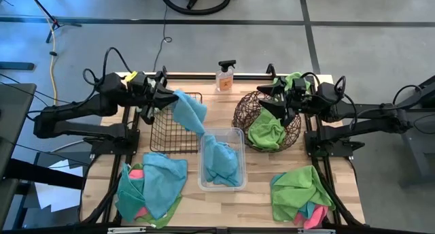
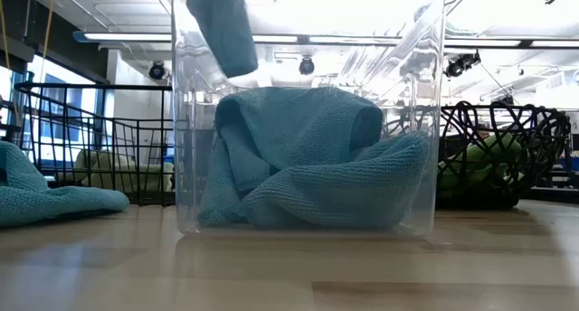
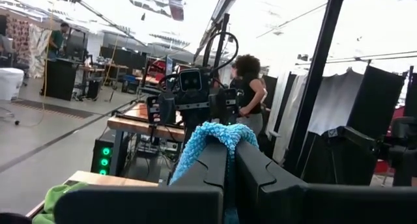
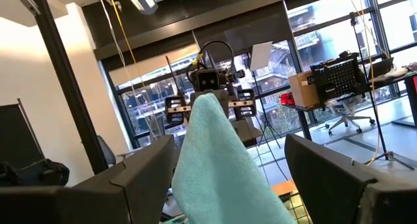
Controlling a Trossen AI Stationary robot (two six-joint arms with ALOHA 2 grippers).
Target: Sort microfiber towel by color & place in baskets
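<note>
We see the bench (image 1: 224,210) crowded from edge to edge: a clear spray bottle (image 1: 225,76) stands at the middle of the far edge, a black wire basket (image 1: 168,130) sits left of centre, a clear plastic tub (image 1: 222,158) at the centre, and a round woven basket (image 1: 266,121) to the right. A mixed heap of teal, pink and green towels (image 1: 151,186) lies at the near left corner, and a green-topped heap (image 1: 300,196) lies at the near right corner. The left gripper (image 1: 167,98) hangs above the far part of the wire basket, clenched on a teal microfiber towel (image 1: 189,111) — its fingers (image 3: 215,168) are pressed together with the cloth bunched between them. The towel droops in a long strip, its long axis running diagonally from the gripper down toward the tub's far left corner; in the low view its free end hangs above the tub's left side. Inside the tub more teal cloth (image 2: 308,162) lies crumpled, filling most of the floor. The right gripper (image 1: 275,101) waits over the woven basket's far rim, its fingers spread wide with nothing between them — a green towel (image 1: 266,130) lies in that basket below it. The wire basket's far wall stands directly under the left arm.
</note>
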